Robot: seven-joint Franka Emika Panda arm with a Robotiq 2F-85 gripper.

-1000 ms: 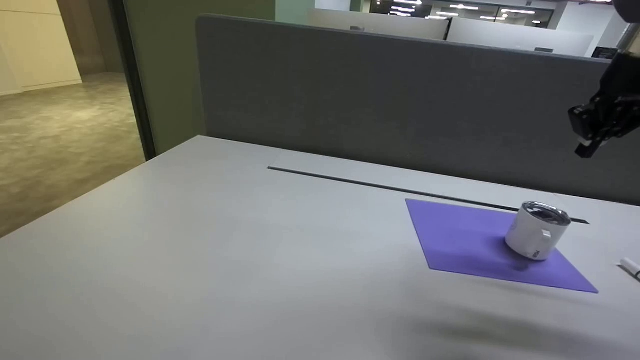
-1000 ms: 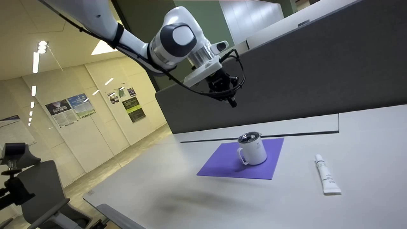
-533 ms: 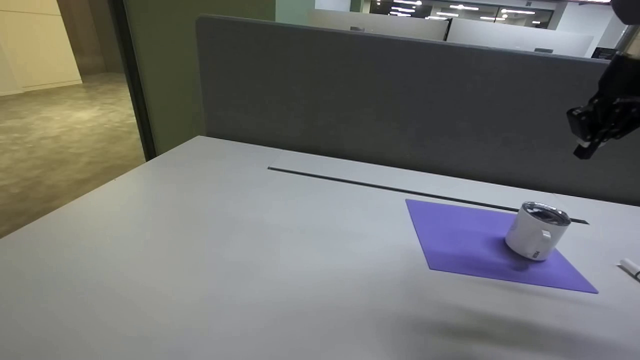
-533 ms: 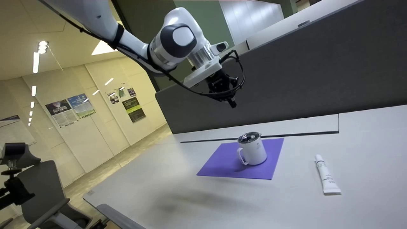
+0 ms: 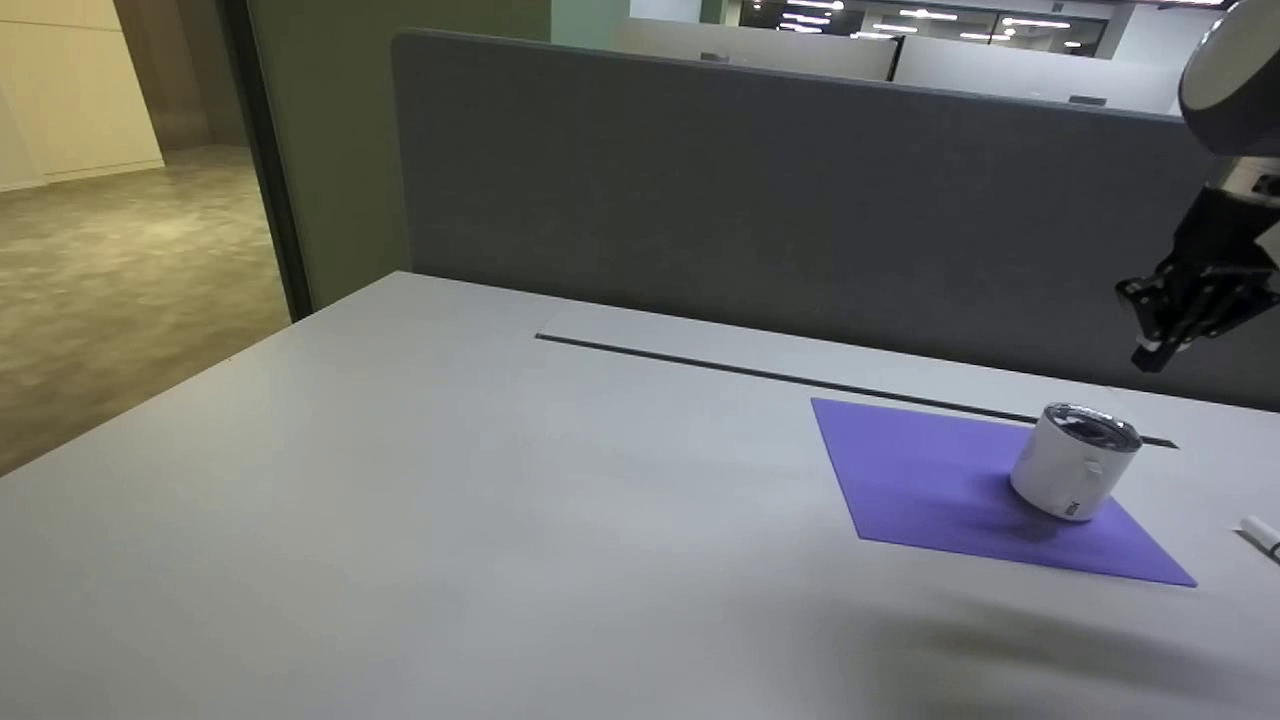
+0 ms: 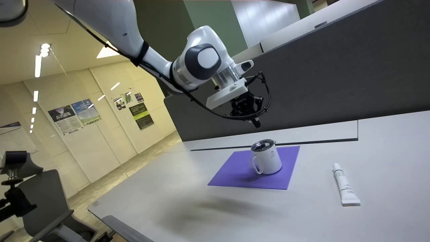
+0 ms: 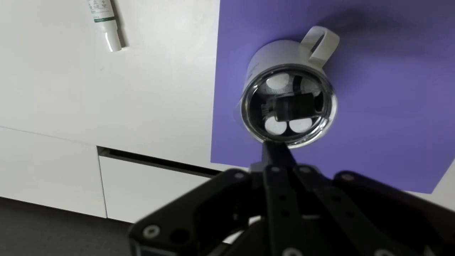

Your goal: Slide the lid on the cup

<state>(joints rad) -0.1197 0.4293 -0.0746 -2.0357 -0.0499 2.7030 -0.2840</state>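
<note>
The cup is a white mug that stands upright on the purple mat in both exterior views (image 5: 1060,480) (image 6: 268,161); it shows in the wrist view too (image 7: 280,53). The lid (image 7: 257,103) sits on the cup's top, round and see-through with a shiny rim. A black slider tab (image 7: 295,106) lies across its middle. The lid looks dark in both exterior views (image 5: 1094,428) (image 6: 263,145). My gripper (image 7: 278,147) is shut and empty, its fingers together. In both exterior views the gripper (image 5: 1152,358) (image 6: 256,123) hangs above the cup, apart from it.
The purple mat (image 6: 231,174) lies on the white table (image 5: 500,520). A white tube (image 6: 344,186) lies on the table beside the mat. A dark slot (image 5: 700,365) runs along the table's back, before a grey partition (image 5: 760,220).
The arm and gripper have come down toward the cup, mostly in the last half second. The gripper stays shut. The cup, lid, mat and tube have not moved.
</note>
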